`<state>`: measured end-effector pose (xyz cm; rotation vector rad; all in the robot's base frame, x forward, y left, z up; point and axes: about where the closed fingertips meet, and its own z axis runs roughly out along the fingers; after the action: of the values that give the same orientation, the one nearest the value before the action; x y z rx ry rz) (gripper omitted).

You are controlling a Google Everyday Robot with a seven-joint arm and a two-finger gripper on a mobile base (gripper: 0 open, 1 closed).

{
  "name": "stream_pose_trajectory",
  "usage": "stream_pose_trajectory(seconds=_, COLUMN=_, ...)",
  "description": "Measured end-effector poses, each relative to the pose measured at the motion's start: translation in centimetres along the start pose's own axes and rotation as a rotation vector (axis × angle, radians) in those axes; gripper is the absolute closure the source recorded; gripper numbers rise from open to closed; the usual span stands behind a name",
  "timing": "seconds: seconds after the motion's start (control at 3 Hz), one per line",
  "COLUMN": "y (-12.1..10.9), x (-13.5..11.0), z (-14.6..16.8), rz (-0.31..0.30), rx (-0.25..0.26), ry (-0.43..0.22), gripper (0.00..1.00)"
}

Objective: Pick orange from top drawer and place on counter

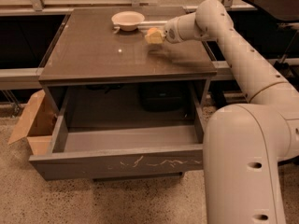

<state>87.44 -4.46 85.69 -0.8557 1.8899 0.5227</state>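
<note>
We have the hand point(154, 35) out over the back of the table point(103, 55), just beside the bowl point(127, 20). It is opening around the orange point(152, 34), which shows as a small yellow-orange lump at the tip of the arm. It sits low over the glossy top, but we cannot tell whether it touches the surface. Below, the drawer point(117, 161) stands pulled out, and the part of its grey inside we can see holds only a black object at the back.

We judge the picking done and the setting-down to be the step in hand. To do it well, we should let the table bear the fruit's weight as the fingers part. A round fruit on a smooth top will roll at the least push, so we should open gently and evenly, then lift the hand straight up rather than drag it sideways. We should also leave a gap to the bowl, so neither the fruit nor the fingers knock it.
</note>
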Motion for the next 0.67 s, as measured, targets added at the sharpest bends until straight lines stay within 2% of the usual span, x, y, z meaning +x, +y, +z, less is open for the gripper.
stream_pose_trajectory(seconds=0.33, y=-0.54, x=0.44, z=0.08, rz=0.014, rx=0.007, ry=0.012, gripper=0.04)
stream_pose_trajectory(seconds=0.67, y=-0.82, x=0.59, z=0.01, rz=0.02, rx=0.01, ry=0.016, gripper=0.0)
